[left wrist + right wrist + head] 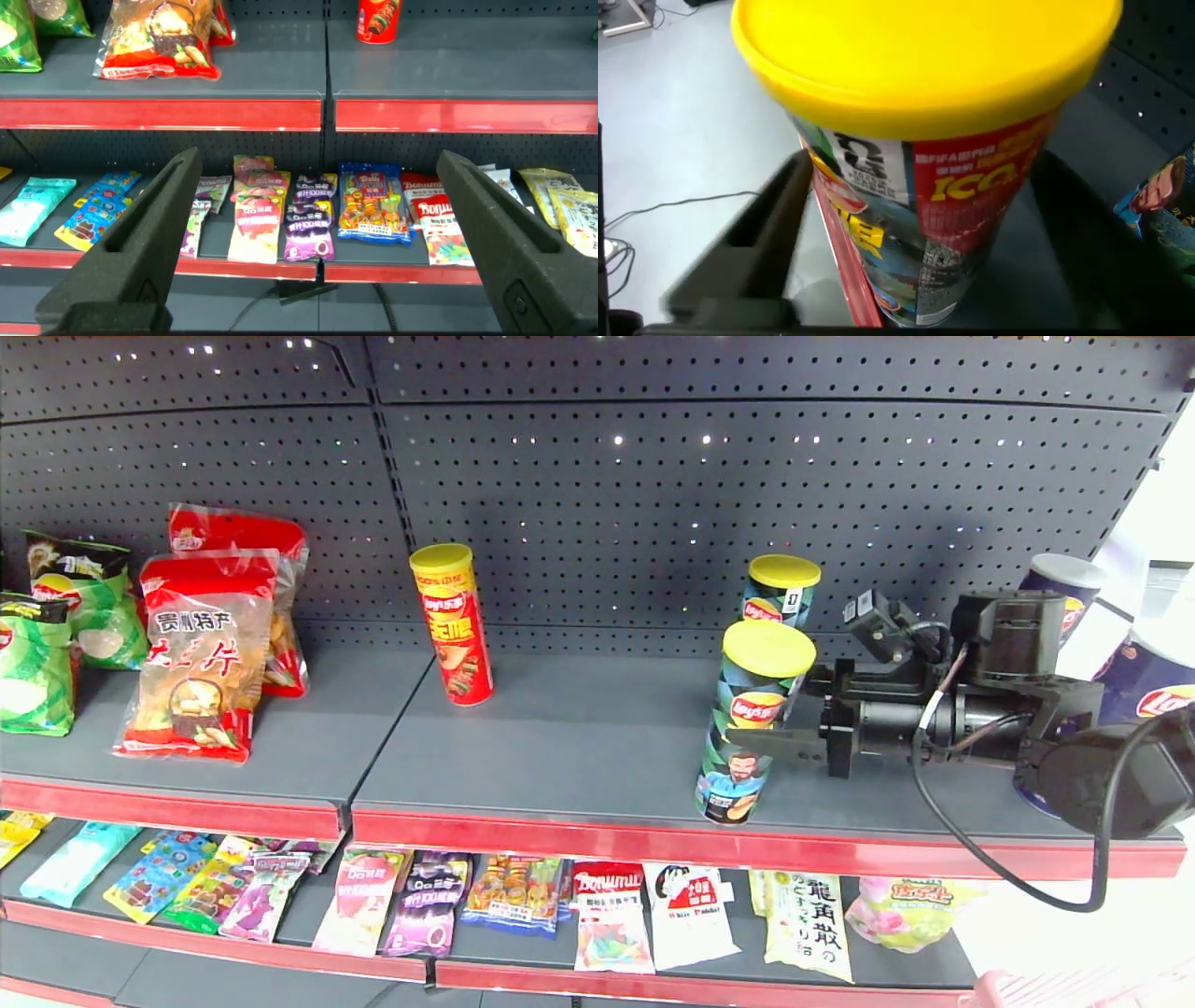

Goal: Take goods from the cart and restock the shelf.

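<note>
Your right jaws are closing on the front can (756, 709), one of three yellow-lidded, right of the red can (451, 625); left jaws spread apart.

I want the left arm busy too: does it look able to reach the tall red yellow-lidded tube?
Likely yes: the left tool is open and empty; the tall red yellow-lidded tube stands alone on the grey shelf, above it.

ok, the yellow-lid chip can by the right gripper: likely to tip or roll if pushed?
Probably tippy: the can is tall and narrow and stands near the front edge of the shelf. Once down it would likely roll, being round. Its smooth printed wall looks slippery, so a light grip may slide.
</note>
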Controlling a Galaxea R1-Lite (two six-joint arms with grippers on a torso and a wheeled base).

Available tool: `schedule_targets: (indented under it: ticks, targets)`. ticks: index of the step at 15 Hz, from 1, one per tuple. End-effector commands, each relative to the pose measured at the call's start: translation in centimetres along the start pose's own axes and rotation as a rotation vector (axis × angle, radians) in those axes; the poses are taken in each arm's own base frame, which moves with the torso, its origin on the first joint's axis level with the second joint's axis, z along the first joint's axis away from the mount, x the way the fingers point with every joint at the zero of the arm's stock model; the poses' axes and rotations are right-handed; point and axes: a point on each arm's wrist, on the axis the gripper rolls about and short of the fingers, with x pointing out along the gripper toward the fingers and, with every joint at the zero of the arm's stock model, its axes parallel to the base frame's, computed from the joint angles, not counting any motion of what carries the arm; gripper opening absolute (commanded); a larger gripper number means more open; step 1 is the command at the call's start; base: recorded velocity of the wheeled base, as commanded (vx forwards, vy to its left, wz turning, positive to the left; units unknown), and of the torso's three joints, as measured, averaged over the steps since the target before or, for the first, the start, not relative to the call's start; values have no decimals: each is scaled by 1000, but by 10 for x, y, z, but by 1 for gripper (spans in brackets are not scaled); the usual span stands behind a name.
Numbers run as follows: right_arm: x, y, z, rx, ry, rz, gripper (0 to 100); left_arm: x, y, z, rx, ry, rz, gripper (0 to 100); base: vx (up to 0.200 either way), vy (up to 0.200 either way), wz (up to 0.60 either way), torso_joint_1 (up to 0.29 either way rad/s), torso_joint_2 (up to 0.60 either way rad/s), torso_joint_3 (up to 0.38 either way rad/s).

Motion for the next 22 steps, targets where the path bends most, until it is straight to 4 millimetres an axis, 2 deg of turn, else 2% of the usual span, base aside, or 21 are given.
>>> schedule_targets:
  ticks: [1, 8, 12, 17, 22]
  targets:
    - [3, -2, -2, 4, 4, 3, 0, 0, 0, 0, 0, 1, 0, 100, 0, 0, 0, 0, 0, 0]
    - [-5, 1, 4, -13, -13, 6, 0, 0, 0, 0, 0, 1, 0, 100, 0, 0, 0, 0, 0, 0]
    - [-26, -5, 13, -33, -38, -39, 0, 0, 0, 0, 0, 1, 0, 100, 0, 0, 0, 0, 0, 0]
    - [-35, -7, -1, -52, -12, -43, 0, 0, 0, 0, 0, 1, 0, 100, 0, 0, 0, 0, 0, 0]
    - [-41, -10, -3, -43, -18, -36, 0, 0, 0, 0, 0, 1, 0, 100, 0, 0, 0, 0, 0, 0]
